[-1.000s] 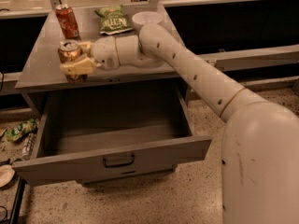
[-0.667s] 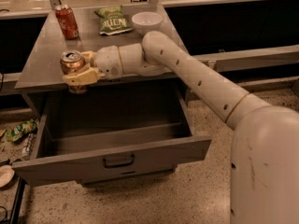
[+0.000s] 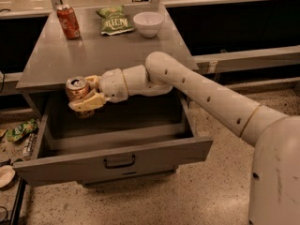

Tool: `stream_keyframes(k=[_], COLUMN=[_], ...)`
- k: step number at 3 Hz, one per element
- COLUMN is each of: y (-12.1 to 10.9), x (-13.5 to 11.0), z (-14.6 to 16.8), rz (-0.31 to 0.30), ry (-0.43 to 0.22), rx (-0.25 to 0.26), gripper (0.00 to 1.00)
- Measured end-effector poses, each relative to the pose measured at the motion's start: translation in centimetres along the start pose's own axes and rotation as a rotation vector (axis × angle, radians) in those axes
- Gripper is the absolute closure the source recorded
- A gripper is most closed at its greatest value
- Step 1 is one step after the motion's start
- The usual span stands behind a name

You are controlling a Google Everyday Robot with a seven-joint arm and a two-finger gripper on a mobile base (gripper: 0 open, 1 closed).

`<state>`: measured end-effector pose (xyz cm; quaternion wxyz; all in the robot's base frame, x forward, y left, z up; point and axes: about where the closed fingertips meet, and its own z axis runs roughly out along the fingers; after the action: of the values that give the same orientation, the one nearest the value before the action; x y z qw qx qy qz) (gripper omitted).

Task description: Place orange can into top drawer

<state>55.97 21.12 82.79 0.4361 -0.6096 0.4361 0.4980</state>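
Observation:
My gripper [image 3: 84, 92] is shut on the orange can [image 3: 77, 90], a dull brownish-orange can with a silver top. It holds the can upright just past the front edge of the cabinet top, above the back left part of the open top drawer [image 3: 112, 159]. The drawer is pulled out wide; it is grey metal with a small dark bar handle [image 3: 119, 161] on its front. Its inside looks bare where it shows. My white arm reaches in from the lower right across the drawer's right side.
On the grey cabinet top [image 3: 93, 55] stand a brighter red-orange can [image 3: 68, 21] at the back left, a green chip bag [image 3: 114, 19] and a white bowl [image 3: 148, 23]. Litter lies on the floor at the left [image 3: 18, 130]. The speckled floor lies in front.
My gripper has carried the orange can forward and down, from over the cabinet top's front left to past its edge, above the open drawer.

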Motion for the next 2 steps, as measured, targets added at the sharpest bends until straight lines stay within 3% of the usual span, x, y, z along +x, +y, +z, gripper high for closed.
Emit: stream_keyframes(k=[2], y=[2.0], x=[3.9], z=[0.8], rz=[0.040], ry=[-0.041], rx=[0.031], gripper=[1.00])
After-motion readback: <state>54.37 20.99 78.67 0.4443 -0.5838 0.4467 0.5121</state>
